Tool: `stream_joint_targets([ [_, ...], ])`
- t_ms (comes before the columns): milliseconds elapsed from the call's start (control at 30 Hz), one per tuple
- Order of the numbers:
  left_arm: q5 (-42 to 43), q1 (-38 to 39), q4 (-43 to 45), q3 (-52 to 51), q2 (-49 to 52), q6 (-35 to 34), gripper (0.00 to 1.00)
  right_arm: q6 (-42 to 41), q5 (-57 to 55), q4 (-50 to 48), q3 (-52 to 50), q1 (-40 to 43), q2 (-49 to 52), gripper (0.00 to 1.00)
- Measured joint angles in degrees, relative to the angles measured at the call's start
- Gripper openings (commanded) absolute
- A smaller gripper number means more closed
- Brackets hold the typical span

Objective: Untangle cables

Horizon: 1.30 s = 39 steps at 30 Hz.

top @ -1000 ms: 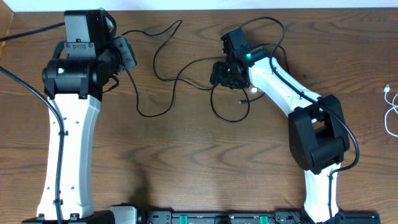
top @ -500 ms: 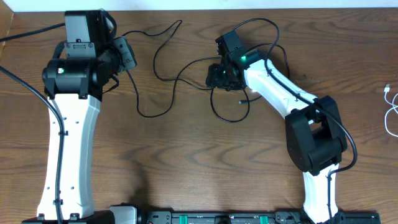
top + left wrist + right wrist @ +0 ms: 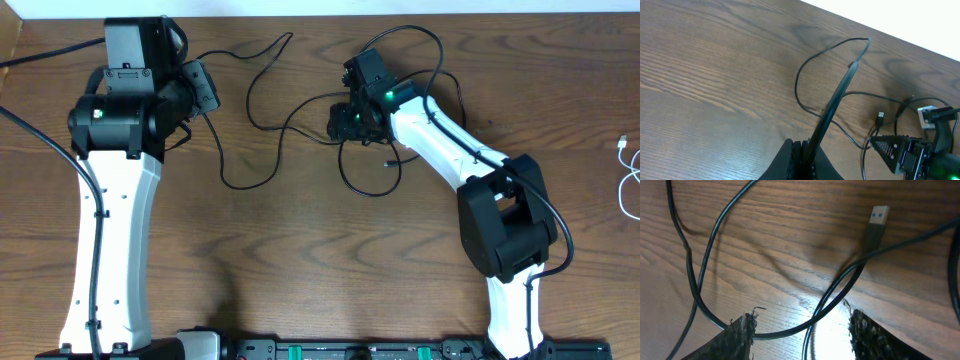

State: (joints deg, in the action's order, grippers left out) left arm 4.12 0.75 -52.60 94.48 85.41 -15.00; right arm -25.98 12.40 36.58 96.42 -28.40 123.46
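Two thin black cables lie looped and crossed on the wooden table (image 3: 300, 260). One black cable (image 3: 240, 186) runs from my left gripper (image 3: 205, 88) toward the middle. In the left wrist view the left gripper (image 3: 802, 145) is shut on that black cable (image 3: 840, 95), which rises taut from the jaws. My right gripper (image 3: 340, 122) hangs low over the crossing. Its fingers (image 3: 740, 335) stand open on either side of crossed black strands (image 3: 832, 297) without pinching them. A black USB plug (image 3: 877, 222) lies just beyond. A white cable (image 3: 626, 170) lies apart at the far right edge.
A loop of black cable (image 3: 365, 192) lies just in front of the right gripper. The right arm's own thicker black wire (image 3: 425, 32) arcs above its wrist. The right gripper (image 3: 900, 150) shows at the lower right of the left wrist view.
The right gripper has slid a little left over the crossed cables. The left arm and its held cable have not moved.
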Motion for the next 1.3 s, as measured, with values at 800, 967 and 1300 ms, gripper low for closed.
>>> stream_joint_targets([
  [800, -0.02, 0.00, -0.04, 0.00, 0.00, 0.00, 0.08, 14.71, 2.21, -1.49, -0.07, -1.27, 0.00, 0.57],
  [967, -0.02, 0.00, -0.07, 0.00, 0.00, 0.00, 0.08, 10.86, 1.92, -1.07, -0.07, -3.50, 0.00, 0.57],
  [1300, -0.02, 0.00, -0.98, 0.00, 0.00, 0.00, 0.08, -0.26, 0.61, -0.96, -0.07, -7.65, 0.66, 0.58],
])
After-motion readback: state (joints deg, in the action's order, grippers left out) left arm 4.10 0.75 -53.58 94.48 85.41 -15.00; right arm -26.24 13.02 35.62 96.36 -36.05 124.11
